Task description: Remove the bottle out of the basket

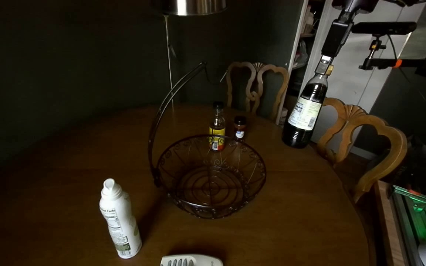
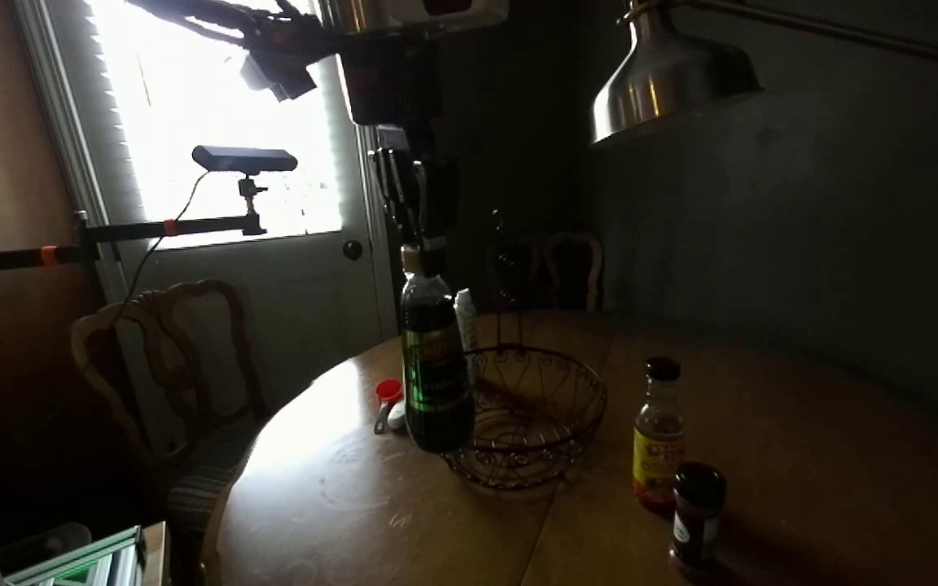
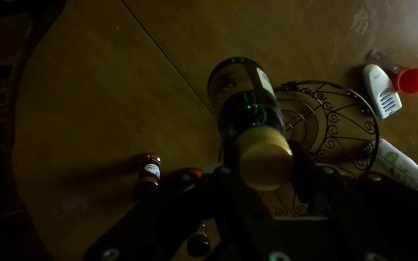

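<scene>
Two fingers (image 1: 323, 65) pinching bottle (image 1: 304, 112) near top; wrist view: basket (image 3: 332, 119) partly hidden behind bottle

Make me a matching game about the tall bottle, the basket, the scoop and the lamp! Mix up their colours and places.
Things:
1. Tall bottle
2. Basket
3. Scoop
4. Lamp

Clues:
A. Bright red
B. Held in the pincer, tilted
C. Shiny silver
D. Dark wire, standing on the table

Right pairs: 1-B, 2-D, 3-A, 4-C.
</scene>
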Controlling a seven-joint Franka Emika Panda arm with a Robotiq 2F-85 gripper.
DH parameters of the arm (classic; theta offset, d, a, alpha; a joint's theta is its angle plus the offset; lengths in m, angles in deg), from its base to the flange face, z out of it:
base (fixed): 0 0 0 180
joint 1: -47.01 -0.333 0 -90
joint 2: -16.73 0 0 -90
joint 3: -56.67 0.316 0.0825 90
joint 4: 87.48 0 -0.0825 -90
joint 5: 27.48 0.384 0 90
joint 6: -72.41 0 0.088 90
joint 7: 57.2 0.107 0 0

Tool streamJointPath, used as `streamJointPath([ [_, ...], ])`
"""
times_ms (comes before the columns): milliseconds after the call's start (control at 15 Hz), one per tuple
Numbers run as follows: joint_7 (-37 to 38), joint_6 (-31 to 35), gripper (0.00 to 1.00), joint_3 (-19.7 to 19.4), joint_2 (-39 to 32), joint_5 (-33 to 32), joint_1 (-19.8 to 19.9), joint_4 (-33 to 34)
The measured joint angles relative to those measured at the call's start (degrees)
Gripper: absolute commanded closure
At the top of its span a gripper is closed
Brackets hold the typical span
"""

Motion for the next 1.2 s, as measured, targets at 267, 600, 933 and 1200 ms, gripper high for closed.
streamJointPath([
  [267, 0.80, 0.28, 0.87, 0.17, -1.36, -0.02, 0.29, 0.21],
  [600, 4.63, 5.01, 0.87, -0.93, -7.08, -0.02, 3.70, 2.59],
  [933, 7.01, 14.28, 0.87, -4.10, -14.57, 0.15, 7.40, 5.32],
  [1200, 9.40, 21.28, 0.87, -5.27, -21.69, 1.03, 8.69, 7.27],
])
